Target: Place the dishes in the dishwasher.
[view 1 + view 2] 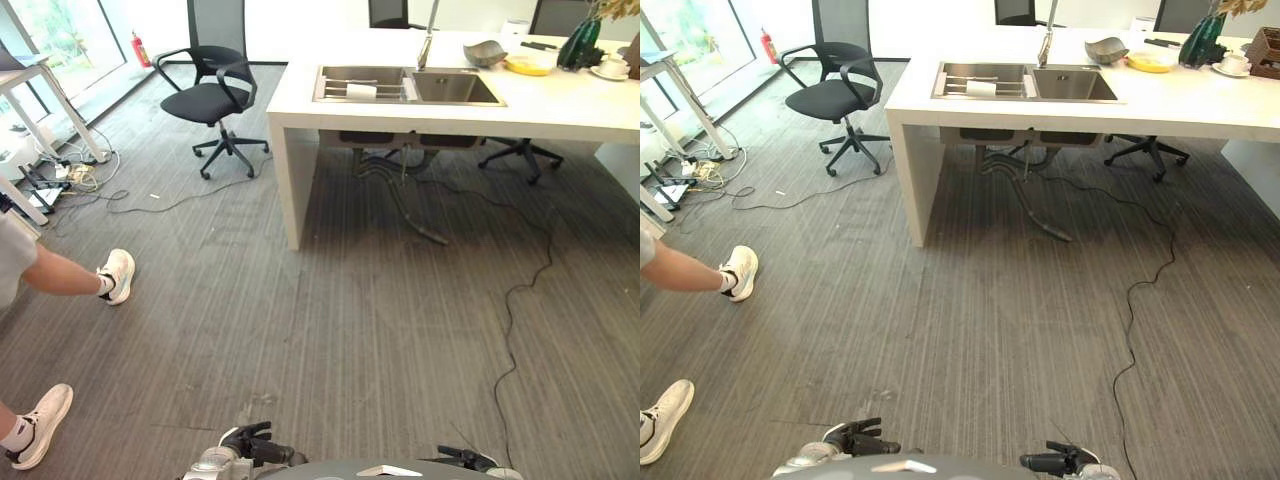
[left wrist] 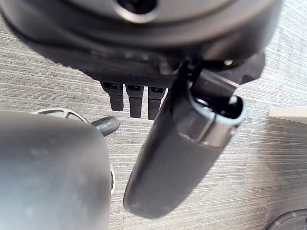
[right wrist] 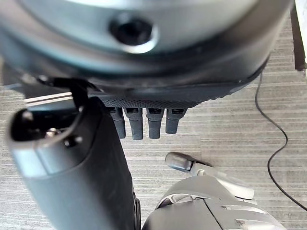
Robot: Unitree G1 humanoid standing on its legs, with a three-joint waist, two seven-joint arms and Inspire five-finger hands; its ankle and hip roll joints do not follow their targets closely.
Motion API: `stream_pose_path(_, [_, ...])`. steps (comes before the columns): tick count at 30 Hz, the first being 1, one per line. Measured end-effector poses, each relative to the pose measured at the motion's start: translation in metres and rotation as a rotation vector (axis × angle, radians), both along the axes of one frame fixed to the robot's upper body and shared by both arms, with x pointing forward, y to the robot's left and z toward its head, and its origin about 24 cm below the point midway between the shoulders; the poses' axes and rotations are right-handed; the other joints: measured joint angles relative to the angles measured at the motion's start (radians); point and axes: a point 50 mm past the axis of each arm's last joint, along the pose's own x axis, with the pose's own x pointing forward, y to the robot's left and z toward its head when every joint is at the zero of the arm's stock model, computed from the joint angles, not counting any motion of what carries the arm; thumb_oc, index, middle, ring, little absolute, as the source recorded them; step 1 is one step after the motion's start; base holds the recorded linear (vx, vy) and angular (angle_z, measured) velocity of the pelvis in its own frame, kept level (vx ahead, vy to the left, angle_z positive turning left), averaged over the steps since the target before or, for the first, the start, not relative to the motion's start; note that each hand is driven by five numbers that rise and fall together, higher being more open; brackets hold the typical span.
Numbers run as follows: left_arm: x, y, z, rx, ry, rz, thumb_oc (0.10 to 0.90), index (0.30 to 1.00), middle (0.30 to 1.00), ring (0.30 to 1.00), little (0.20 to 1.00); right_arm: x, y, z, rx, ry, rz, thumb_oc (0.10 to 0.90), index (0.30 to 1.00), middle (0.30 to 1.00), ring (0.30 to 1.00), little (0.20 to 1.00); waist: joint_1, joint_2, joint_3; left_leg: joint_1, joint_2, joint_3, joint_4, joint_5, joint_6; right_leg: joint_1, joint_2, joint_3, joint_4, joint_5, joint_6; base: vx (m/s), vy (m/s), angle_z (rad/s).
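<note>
Far ahead stands a white counter (image 1: 560, 105) with a steel double sink (image 1: 405, 85) and a tap. A white roll (image 1: 361, 91) lies in the sink's left basin. To the right of the sink, a grey bowl (image 1: 485, 52), a yellow plate (image 1: 528, 64) and a cup on a saucer (image 1: 610, 68) rest on the counter. My left hand (image 1: 255, 442) and right hand (image 1: 465, 458) hang low at the bottom edge, far from the counter. The straight fingers (image 2: 129, 98) of the left and the straight fingers (image 3: 144, 122) of the right hold nothing above the carpet.
A black office chair (image 1: 215, 95) stands left of the counter. A person's legs in white shoes (image 1: 118, 275) are at the left. A black cable (image 1: 520, 300) runs across the grey carpet from under the counter. A desk with cables (image 1: 70, 175) is at far left.
</note>
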Motion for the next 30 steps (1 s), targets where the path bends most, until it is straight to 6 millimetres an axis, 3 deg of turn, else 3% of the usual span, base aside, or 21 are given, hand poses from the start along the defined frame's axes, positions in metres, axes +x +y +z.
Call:
stream_pose_path(4, [0.000, 0.000, 0.000, 0.001, -0.002, 0.002, 0.800, 0.900, 0.900, 0.900, 0.900, 0.000, 0.001, 0.000, 0.003, -0.002, -0.005, 0.800, 0.900, 0.900, 0.900, 0.900, -0.005, -0.007, -0.004, 0.000, 0.000, 0.000, -0.003, -0.005, -0.007, -0.001, 0.000, 0.002, -0.002, 0.000, 0.000, 0.01, 0.104, -0.02])
stream_pose_path(7, [0.020, -0.005, 0.006, 0.002, -0.078, 0.011, 0.800, 0.900, 0.900, 0.900, 0.900, 0.011, -0.005, 0.003, -0.008, -0.043, -0.054, 0.800, 0.900, 0.900, 0.900, 0.900, -0.005, 0.003, -0.002, -0.034, 0.000, -0.001, -0.005, -0.007, -0.003, -0.065, -0.011, 0.010, 0.067, -0.013, 0.005, 0.00, 0.201, -0.06])
stream_pose_path(9, [0.038, -0.008, 0.012, -0.002, -0.135, 0.014, 0.800, 0.900, 0.900, 0.900, 0.900, 0.020, -0.009, 0.006, -0.024, -0.064, -0.050, 0.800, 0.900, 0.900, 0.900, 0.900, -0.006, 0.018, 0.019, -0.035, 0.005, -0.006, -0.005, -0.011, 0.016, -0.125, -0.030, 0.014, 0.202, -0.045, 0.035, 0.03, 0.178, -0.07])
stream_pose_path(10, [0.059, -0.013, 0.019, -0.001, -0.197, -0.016, 0.800, 0.900, 0.900, 0.900, 0.900, 0.034, -0.015, 0.011, -0.044, -0.093, -0.039, 0.800, 0.900, 0.900, 0.900, 0.900, -0.008, 0.031, 0.051, -0.026, 0.009, -0.005, -0.006, -0.017, 0.024, -0.212, -0.064, 0.011, 0.402, -0.069, 0.069, 0.06, 0.152, -0.05])
stream_pose_path(11, [0.059, -0.013, 0.019, -0.001, -0.197, -0.016, 0.800, 0.900, 0.900, 0.900, 0.900, 0.034, -0.015, 0.011, -0.044, -0.093, -0.039, 0.800, 0.900, 0.900, 0.900, 0.900, -0.008, 0.031, 0.051, -0.026, 0.009, -0.005, -0.006, -0.017, 0.024, -0.212, -0.064, 0.011, 0.402, -0.069, 0.069, 0.21, 0.074, -0.04])
stream_pose_path(12, [0.093, -0.016, 0.035, 0.012, -0.288, -0.106, 0.800, 0.900, 0.900, 0.900, 0.900, 0.062, -0.031, 0.024, -0.075, -0.160, -0.019, 0.800, 0.900, 0.900, 0.900, 0.900, -0.013, 0.029, 0.085, -0.016, -0.008, -0.005, -0.005, -0.019, 0.039, -0.388, -0.166, 0.013, 0.757, -0.066, 0.123, 0.16, -0.008, 0.11])
stream_pose_path(13, [0.103, -0.016, 0.041, 0.017, -0.319, -0.115, 0.800, 0.900, 0.900, 0.900, 0.900, 0.068, -0.035, 0.027, -0.085, -0.179, -0.017, 0.800, 0.900, 0.900, 0.900, 0.900, -0.012, 0.022, 0.086, -0.014, -0.026, -0.012, -0.006, -0.023, 0.041, -0.423, -0.208, 0.013, 0.787, -0.080, 0.141, 0.24, -0.041, 0.22])
stream_pose_path(15, [0.116, -0.019, 0.048, 0.015, -0.370, -0.111, 0.800, 0.900, 0.900, 0.900, 0.900, 0.072, -0.041, 0.031, -0.111, -0.198, -0.019, 0.800, 0.900, 0.900, 0.900, 0.900, -0.006, 0.014, 0.086, -0.013, -0.041, -0.019, -0.006, -0.029, 0.048, -0.412, -0.239, 0.006, 0.650, -0.083, 0.150, 0.27, -0.111, 0.31])
stream_pose_path(16, [0.123, -0.020, 0.053, 0.008, -0.403, -0.104, 0.800, 0.900, 0.900, 0.900, 0.900, 0.078, -0.043, 0.035, -0.118, -0.219, -0.012, 0.800, 0.900, 0.900, 0.900, 0.900, -0.007, 0.027, 0.086, -0.015, -0.044, -0.035, -0.006, -0.033, 0.049, -0.394, -0.250, -0.016, 0.441, -0.057, 0.175, 0.32, -0.111, 0.32])
stream_pose_path(17, [0.126, -0.020, 0.055, 0.003, -0.411, -0.099, 0.800, 0.900, 0.900, 0.900, 0.900, 0.081, -0.046, 0.037, -0.122, -0.227, -0.008, 0.800, 0.900, 0.900, 0.900, 0.900, -0.007, 0.030, 0.088, -0.020, -0.045, -0.043, -0.006, -0.034, 0.050, -0.377, -0.250, -0.025, 0.320, -0.031, 0.202, 0.36, -0.106, 0.31])
stream_pose_path(19, [0.127, -0.020, 0.055, 0.003, -0.405, -0.095, 0.800, 0.900, 0.900, 0.900, 0.900, 0.086, -0.048, 0.040, -0.127, -0.239, -0.006, 0.800, 0.900, 0.900, 0.900, 0.900, -0.011, 0.054, 0.113, -0.015, -0.055, -0.055, -0.005, -0.034, 0.051, -0.348, -0.260, -0.011, 0.096, 0.060, 0.219, 0.34, -0.123, 0.15])
stream_pose_path(21, [0.120, -0.015, 0.049, 0.016, -0.360, -0.079, 0.800, 0.900, 0.900, 0.900, 0.900, 0.084, -0.048, 0.039, -0.118, -0.230, -0.006, 0.800, 0.900, 0.900, 0.900, 0.900, -0.016, 0.066, 0.122, 0.007, -0.070, -0.058, -0.006, -0.040, 0.048, -0.335, -0.277, 0.006, -0.007, 0.129, 0.216, 0.38, -0.138, 0.08])
stream_pose_path(25, [0.098, -0.007, 0.038, 0.020, -0.298, -0.021, 0.800, 0.900, 0.900, 0.900, 0.900, 0.061, -0.044, 0.029, -0.083, -0.151, -0.023, 0.800, 0.900, 0.900, 0.900, 0.900, -0.018, 0.059, 0.125, 0.078, -0.077, -0.072, -0.006, -0.076, 0.005, -0.332, -0.296, -0.014, 0.067, 0.145, 0.216, 0.40, -0.231, 0.07])
stream_pose_path(26, [0.091, -0.006, 0.034, 0.020, -0.281, -0.015, 0.800, 0.900, 0.900, 0.900, 0.900, 0.059, -0.043, 0.028, -0.078, -0.151, -0.034, 0.800, 0.900, 0.900, 0.900, 0.900, -0.025, 0.043, 0.120, 0.084, -0.077, -0.087, -0.006, -0.083, -0.007, -0.330, -0.294, -0.012, 0.112, 0.137, 0.209, 0.36, -0.330, 0.44])
stream_pose_path(27, [0.084, -0.009, 0.030, 0.009, -0.260, -0.012, 0.800, 0.900, 0.900, 0.900, 0.900, 0.057, -0.045, 0.028, -0.078, -0.154, -0.043, 0.800, 0.900, 0.900, 0.900, 0.900, -0.046, 0.057, 0.104, 0.095, -0.061, -0.121, -0.006, -0.095, -0.027, -0.313, -0.278, -0.012, 0.116, 0.175, 0.167, 0.36, -0.331, 0.59])
stream_pose_path(28, [0.079, -0.015, 0.027, -0.009, -0.250, -0.011, 0.800, 0.900, 0.900, 0.900, 0.900, 0.055, -0.049, 0.029, -0.089, -0.150, -0.041, 0.800, 0.900, 0.900, 0.900, 0.900, -0.051, 0.076, 0.093, 0.094, -0.032, -0.137, 0.001, -0.106, -0.044, -0.313, -0.249, -0.014, 0.141, 0.171, 0.163, 0.45, -0.502, 0.69])
stream_pose_path(29, [0.074, -0.020, 0.025, -0.028, -0.236, -0.012, 0.800, 0.900, 0.900, 0.900, 0.900, 0.050, -0.050, 0.028, -0.095, -0.128, -0.042, 0.800, 0.900, 0.900, 0.900, 0.900, -0.051, 0.088, 0.089, 0.090, 0.012, -0.149, 0.072, -0.098, -0.084, -0.282, -0.209, -0.009, 0.148, 0.160, 0.128, 0.23, -0.267, 0.41])
stream_pose_path(30, [0.071, -0.021, 0.023, -0.032, -0.226, -0.006, 0.800, 0.900, 0.900, 0.900, 0.900, 0.047, -0.049, 0.026, -0.094, -0.110, -0.044, 0.800, 0.900, 0.900, 0.900, 0.900, -0.034, 0.094, 0.087, 0.071, 0.038, -0.170, 0.168, -0.108, -0.098, -0.254, -0.183, -0.010, 0.147, 0.147, 0.098, 0.36, -0.432, 0.14])
